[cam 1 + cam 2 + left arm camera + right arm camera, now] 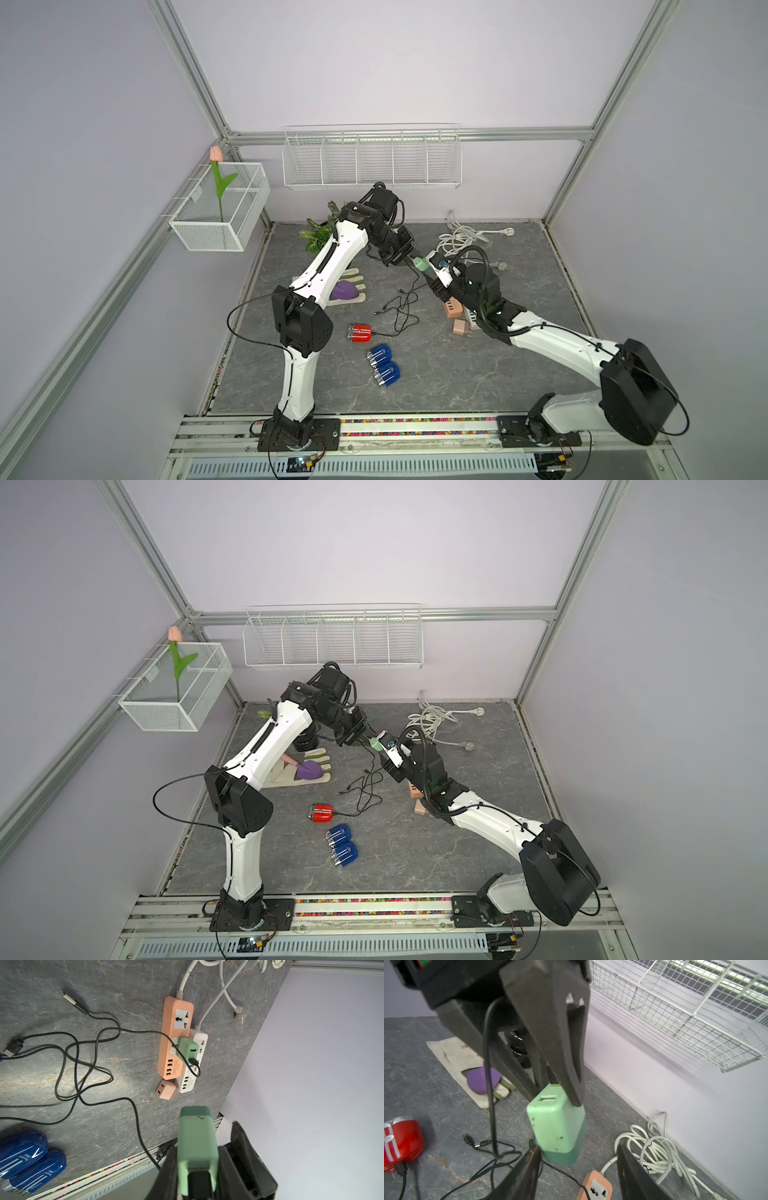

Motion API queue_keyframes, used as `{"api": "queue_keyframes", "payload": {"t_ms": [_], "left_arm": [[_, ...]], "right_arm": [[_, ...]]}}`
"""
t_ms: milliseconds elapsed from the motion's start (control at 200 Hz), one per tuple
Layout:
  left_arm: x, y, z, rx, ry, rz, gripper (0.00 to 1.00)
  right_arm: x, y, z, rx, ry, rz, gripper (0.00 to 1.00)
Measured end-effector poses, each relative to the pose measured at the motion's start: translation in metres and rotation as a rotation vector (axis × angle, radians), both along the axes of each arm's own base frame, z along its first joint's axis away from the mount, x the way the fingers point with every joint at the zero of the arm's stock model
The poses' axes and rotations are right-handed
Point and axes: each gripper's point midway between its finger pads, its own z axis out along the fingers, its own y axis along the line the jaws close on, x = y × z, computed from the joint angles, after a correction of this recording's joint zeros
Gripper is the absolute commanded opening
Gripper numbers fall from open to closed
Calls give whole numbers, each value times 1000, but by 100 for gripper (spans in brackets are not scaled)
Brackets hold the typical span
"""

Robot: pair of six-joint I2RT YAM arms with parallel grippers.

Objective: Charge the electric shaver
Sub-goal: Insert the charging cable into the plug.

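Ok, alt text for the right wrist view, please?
The left gripper holds a green charger in the air, a black cable running from its gripped end. The right gripper, open, reaches toward the charger's lower end. A red shaver, plug in its end, lies on the table.

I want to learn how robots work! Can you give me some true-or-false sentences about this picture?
1. The left gripper holds a green charger block. True.
2. A gripper holds the blue shavers. False: they lie on the table.
3. A black cable is plugged into the red shaver. True.
4. The right gripper is squeezed shut on the red shaver. False: its jaws are open, gripping nothing.
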Motion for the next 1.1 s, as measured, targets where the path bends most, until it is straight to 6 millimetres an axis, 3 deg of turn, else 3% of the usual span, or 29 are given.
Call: {"api": "queue_keyframes", "payload": {"t_ms": [95,260,350,835,1005,1100], "left_arm": [[-1,-1,0,0,4,3,0],[-2,-2,0,3,8,4,0],[-4,-4,-1,7,6,1,0],[1,-1,-3,26,1,32,0],[4,1,-5,41,8,64,0],[4,1,-6,40,19,77,0]], "right_arm": [[-2,4,-3,-9,3,17,60],[-3,13,0,-16,-14,43,40],[-1,18,5,-14,-22,51,36],[9,28,3,-36,-23,37,41],[10,29,0,-69,-35,28,14],[11,28,0,-87,-37,24,7]]}}
